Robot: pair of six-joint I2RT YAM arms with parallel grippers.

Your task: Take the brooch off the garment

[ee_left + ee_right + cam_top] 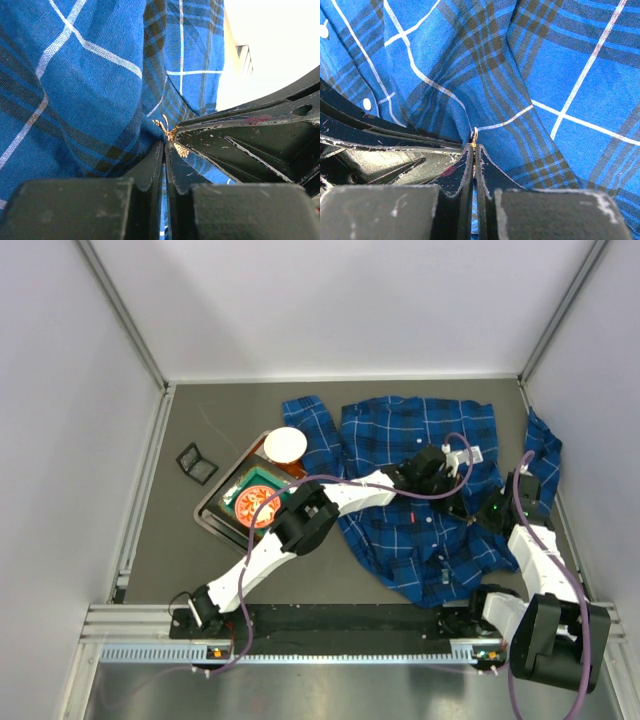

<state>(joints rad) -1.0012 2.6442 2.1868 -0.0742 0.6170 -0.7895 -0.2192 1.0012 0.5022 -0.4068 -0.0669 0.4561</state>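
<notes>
- Reaching from the near edge, the left gripper (455,502) and right gripper (476,512) meet tip to tip over the middle of the garment (400,430), which lies spread on the table's right side.
- Left wrist: the left jaws are clenched on a garment fold, with the brooch (171,133) at their tips.
- Right wrist: the right jaws are clamped tight, gripping the brooch's gold edge.

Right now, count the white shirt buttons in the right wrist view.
2. The upper button sits at the top left edge; the lower button lies further down the same strip of the garment. Others may be hidden under folds.
</notes>
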